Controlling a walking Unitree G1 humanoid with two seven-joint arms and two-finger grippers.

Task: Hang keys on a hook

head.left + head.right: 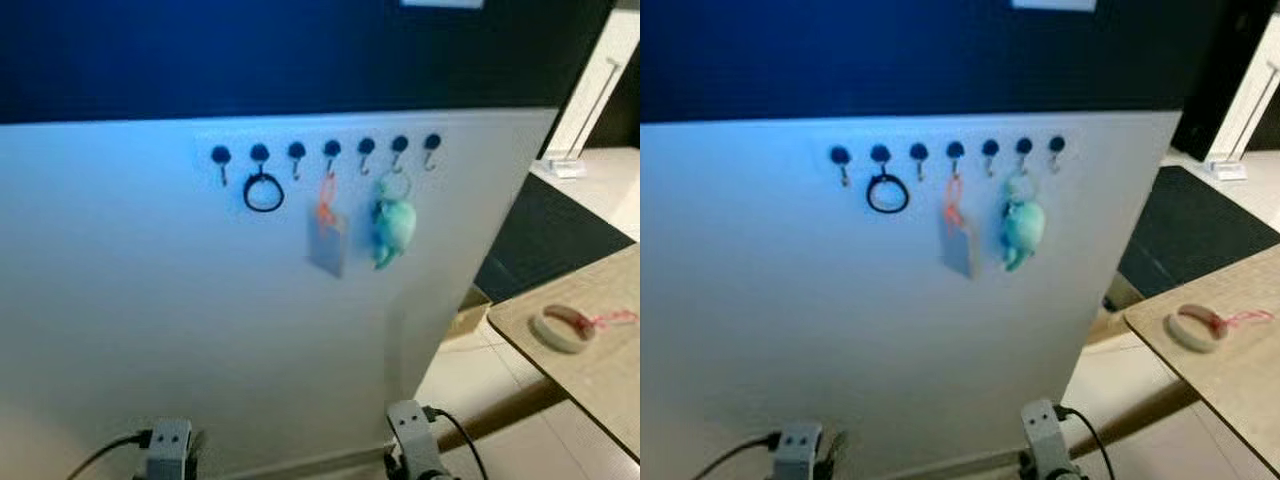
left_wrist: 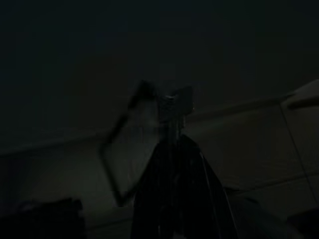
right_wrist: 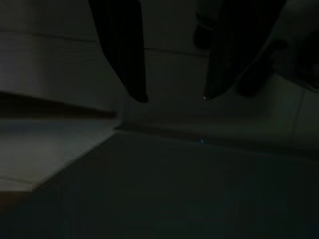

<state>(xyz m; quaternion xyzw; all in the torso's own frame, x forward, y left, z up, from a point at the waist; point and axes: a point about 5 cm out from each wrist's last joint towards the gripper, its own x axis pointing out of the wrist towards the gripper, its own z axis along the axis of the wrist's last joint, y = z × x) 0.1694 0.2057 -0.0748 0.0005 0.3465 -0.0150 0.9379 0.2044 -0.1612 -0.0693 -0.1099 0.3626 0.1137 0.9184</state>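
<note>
Facing hook row, upper centre | left pincer closing on dim key ring, right pincer hanging open | risking missing a free hook in blur.

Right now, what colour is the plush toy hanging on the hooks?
Turquoise toy, clearest in the left eye view.

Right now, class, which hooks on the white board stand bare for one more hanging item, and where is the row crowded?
Bare: the leftmost black hook, the third hook, the fifth hook and the rightmost hook. Crowded: mid-row, where the black ring, the orange-strapped grey card and the teal plush keychain hang.
</note>
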